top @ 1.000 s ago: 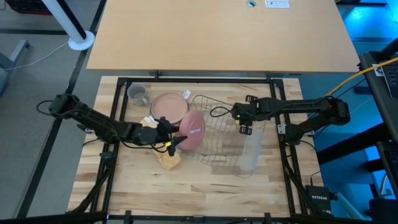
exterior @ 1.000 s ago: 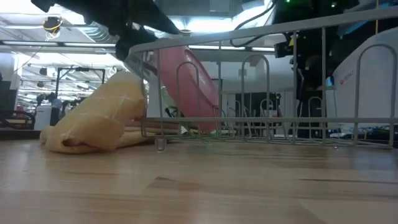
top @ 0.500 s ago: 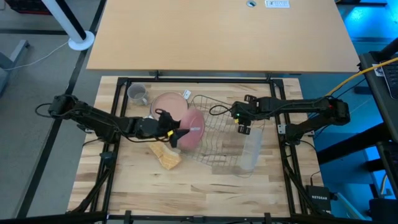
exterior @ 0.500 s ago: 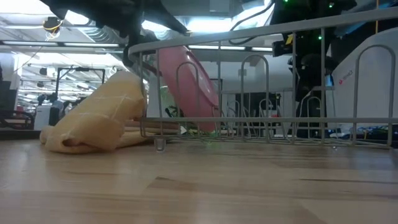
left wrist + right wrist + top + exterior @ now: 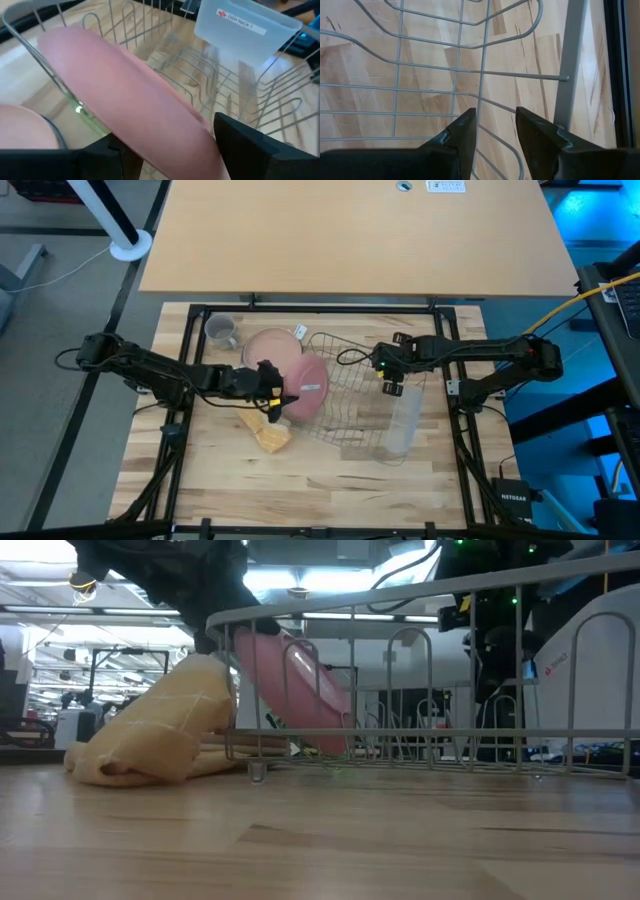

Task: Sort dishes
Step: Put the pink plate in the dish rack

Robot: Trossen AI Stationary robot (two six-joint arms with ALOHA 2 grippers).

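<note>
A pink plate (image 5: 308, 387) stands on edge, tilted, in the wire rack (image 5: 352, 398), at the rack's end nearest the left arm. From table height the plate (image 5: 300, 690) leans against the rack's (image 5: 420, 680) upright wires, its lower rim down among them. The left gripper (image 5: 272, 392) is at that same end of the rack, its fingers partly apart with the plate's rim between them; in its wrist view the plate (image 5: 135, 107) fills the gap between the two dark fingers (image 5: 250, 145), but I cannot tell whether they touch it.

Just beside the rack, on the side toward the left arm, a second pink dish (image 5: 270, 350) lies flat on the table (image 5: 330, 480), close to the standing plate. Farther from the rack the same way sits a small grey mug (image 5: 220, 331). A yellow checked cloth (image 5: 268, 433) lies bunched against the rack's left end, by the near corner, under the left gripper.

A clear plastic tray (image 5: 402, 423) lies along the rack's opposite end. The right gripper (image 5: 391, 380) hangs over that end of the rack, fingers (image 5: 462, 135) partly apart, with one rack wire (image 5: 482, 75) running between them; no grip on it shows.
</note>
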